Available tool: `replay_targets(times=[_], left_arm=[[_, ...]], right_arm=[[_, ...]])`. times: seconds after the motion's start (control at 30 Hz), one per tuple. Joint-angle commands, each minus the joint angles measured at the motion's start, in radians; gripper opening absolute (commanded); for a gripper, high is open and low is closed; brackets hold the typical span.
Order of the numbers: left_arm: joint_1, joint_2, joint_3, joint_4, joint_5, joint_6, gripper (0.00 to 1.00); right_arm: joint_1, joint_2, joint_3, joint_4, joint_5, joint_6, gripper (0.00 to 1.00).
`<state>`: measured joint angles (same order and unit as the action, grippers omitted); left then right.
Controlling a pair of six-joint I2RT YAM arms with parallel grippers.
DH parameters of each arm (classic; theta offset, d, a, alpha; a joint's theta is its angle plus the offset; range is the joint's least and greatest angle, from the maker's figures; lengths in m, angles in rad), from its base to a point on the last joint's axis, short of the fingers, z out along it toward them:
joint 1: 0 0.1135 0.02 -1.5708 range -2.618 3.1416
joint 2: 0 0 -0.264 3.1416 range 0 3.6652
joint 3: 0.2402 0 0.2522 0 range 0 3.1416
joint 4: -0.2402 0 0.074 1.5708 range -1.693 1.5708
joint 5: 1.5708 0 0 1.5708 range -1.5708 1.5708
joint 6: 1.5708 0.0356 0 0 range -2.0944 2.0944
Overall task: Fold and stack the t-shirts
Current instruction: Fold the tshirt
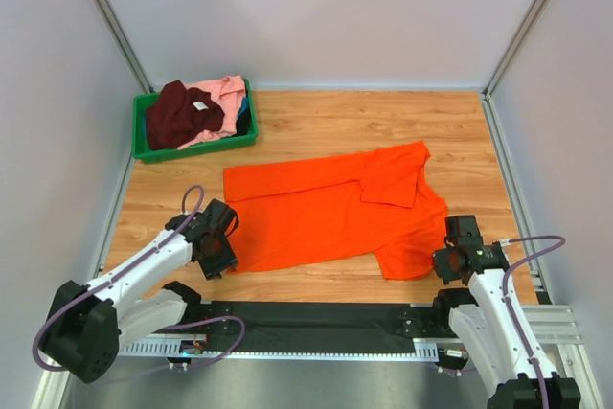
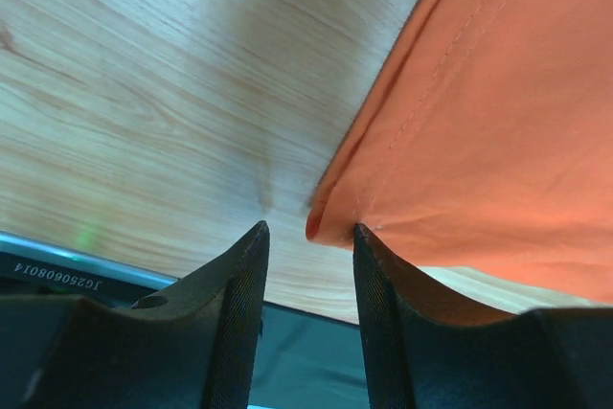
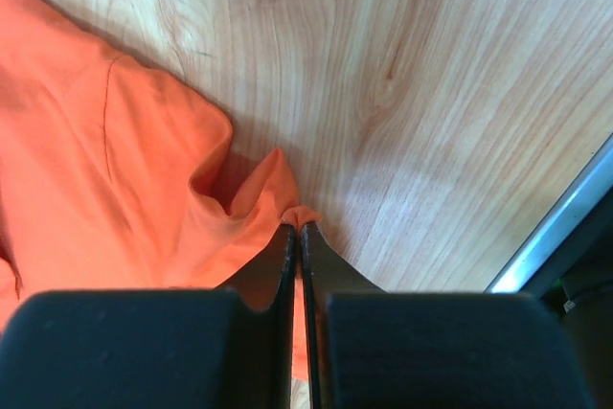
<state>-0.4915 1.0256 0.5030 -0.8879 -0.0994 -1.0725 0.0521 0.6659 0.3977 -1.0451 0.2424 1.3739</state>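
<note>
An orange t-shirt (image 1: pixel 330 208) lies spread on the wooden table, one sleeve folded over its middle. My left gripper (image 1: pixel 216 254) is open at the shirt's near-left corner (image 2: pixel 330 222); the hem corner sits at the tip of one finger (image 2: pixel 369 265), with wood showing between the jaws. My right gripper (image 1: pixel 446 258) is shut on a pinch of the orange t-shirt's (image 3: pixel 115 170) near-right edge; cloth bunches at its fingertips (image 3: pixel 299 229). A dark maroon t-shirt (image 1: pixel 182 114) with a white label and a light pink t-shirt (image 1: pixel 225 98) lie crumpled in the bin.
A green plastic bin (image 1: pixel 196 147) stands at the far left of the table. A black mat (image 1: pixel 316 325) and a metal rail (image 1: pixel 316 350) run along the near edge between the arm bases. White walls enclose the table on three sides.
</note>
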Motion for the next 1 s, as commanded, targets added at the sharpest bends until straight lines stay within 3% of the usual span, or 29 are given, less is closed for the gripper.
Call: replay_targets(times=[0.0,0.27,0.37,0.5,0.67,0.77,0.97], left_arm=[[-0.009,-0.064,0.049,-0.059,-0.049,-0.007,0.48],[-0.010,-0.101,0.011,-0.060,0.029,-0.142,0.51],[-0.010,-0.127,0.005,-0.104,0.036,-0.291,0.53],[-0.009,-0.299,-0.006,-0.176,0.027,-0.522,0.52],[-0.009,-0.453,-0.035,-0.198,-0.042,-0.655,0.52],[-0.009,-0.423,-0.040,-0.168,-0.030,-0.659,0.52],[-0.010,-0.170,-0.012,-0.117,0.033,-0.659,0.51]], right_arm=[[0.005,-0.026,0.023,-0.018,-0.009,-0.021,0.00],[0.006,-0.049,-0.016,0.005,-0.041,-0.045,0.00],[0.005,-0.071,-0.011,0.002,-0.057,-0.056,0.00],[0.006,-0.095,0.004,-0.012,-0.061,-0.070,0.00],[0.006,-0.114,-0.008,0.005,-0.075,-0.073,0.00],[0.005,-0.106,-0.026,0.033,-0.080,-0.068,0.00],[0.005,-0.069,-0.016,0.057,-0.080,-0.076,0.00]])
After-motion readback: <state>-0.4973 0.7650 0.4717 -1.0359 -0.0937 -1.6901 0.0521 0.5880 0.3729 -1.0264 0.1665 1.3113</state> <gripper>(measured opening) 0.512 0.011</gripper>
